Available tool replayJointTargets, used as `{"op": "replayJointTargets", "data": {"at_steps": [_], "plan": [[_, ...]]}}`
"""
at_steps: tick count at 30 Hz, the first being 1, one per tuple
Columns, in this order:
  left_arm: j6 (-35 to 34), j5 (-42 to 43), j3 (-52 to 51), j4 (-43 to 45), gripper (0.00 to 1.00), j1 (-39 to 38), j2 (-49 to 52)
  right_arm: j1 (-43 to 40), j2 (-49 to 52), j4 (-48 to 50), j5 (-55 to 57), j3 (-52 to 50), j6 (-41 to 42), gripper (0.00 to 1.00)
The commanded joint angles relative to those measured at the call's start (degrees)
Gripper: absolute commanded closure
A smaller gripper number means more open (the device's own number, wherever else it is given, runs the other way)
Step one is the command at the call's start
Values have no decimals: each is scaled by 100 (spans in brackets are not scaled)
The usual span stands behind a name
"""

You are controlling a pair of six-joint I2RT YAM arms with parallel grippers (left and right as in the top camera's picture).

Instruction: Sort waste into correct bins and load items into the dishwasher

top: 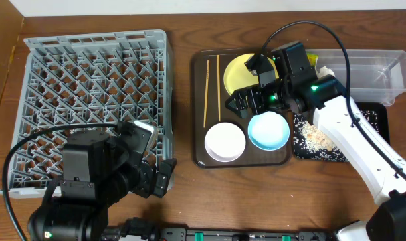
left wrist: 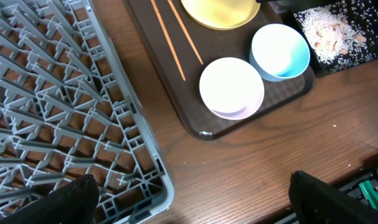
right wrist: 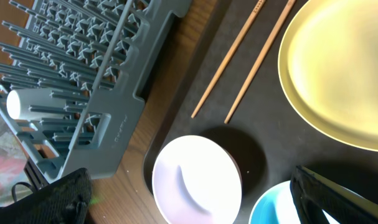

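Waste looks largely dealt with, while loading has barely begun. Rice scraps (top: 316,138) lie heaped in the black tray (top: 373,114) just right of the brown serving tray (top: 266,158). No wrapper or tissue shows on the serving tray or on the bare wood; a pale shape inside the clear tub (top: 390,63) may be them, though the overhead view is too soft there to say. In the dish rack (top: 95,80) only a small white cup (right wrist: 23,102) shows, lying on its side among the pegs near the corner closest to the serving tray. Everything else waits on the serving tray. The two chopsticks (top: 205,90) lie side by side along its left part and the yellow plate (top: 237,70) sits at the back. The white bowl (top: 225,142) and the light blue bowl (top: 268,131) stand upright, just beside each other, at the front. The right gripper (right wrist: 189,180) hangs over the serving tray above the bowls and the plate's near edge, its fingers spread wide with nothing between them. The left gripper (left wrist: 189,186) hovers over the table beside the rack's near corner, likewise wide open and empty. By my reading, five pieces are left to rack.
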Motion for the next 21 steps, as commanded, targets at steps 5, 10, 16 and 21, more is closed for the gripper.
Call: {"op": "replayJointTargets", "data": {"at_steps": [5, 10, 16, 21], "plan": [[116, -37, 61, -17, 2, -28, 0, -50, -131, -4, -4, 50, 146, 1], [116, -37, 61, -17, 2, -28, 0, -7, -131, -2, -728, 50, 2538, 1], [116, -37, 61, -17, 2, -28, 0, -9, -131, -7, -741, 50, 3683, 1], [116, -37, 61, -17, 2, -28, 0, -140, -131, -79, -144, 50, 2975, 1]]}}
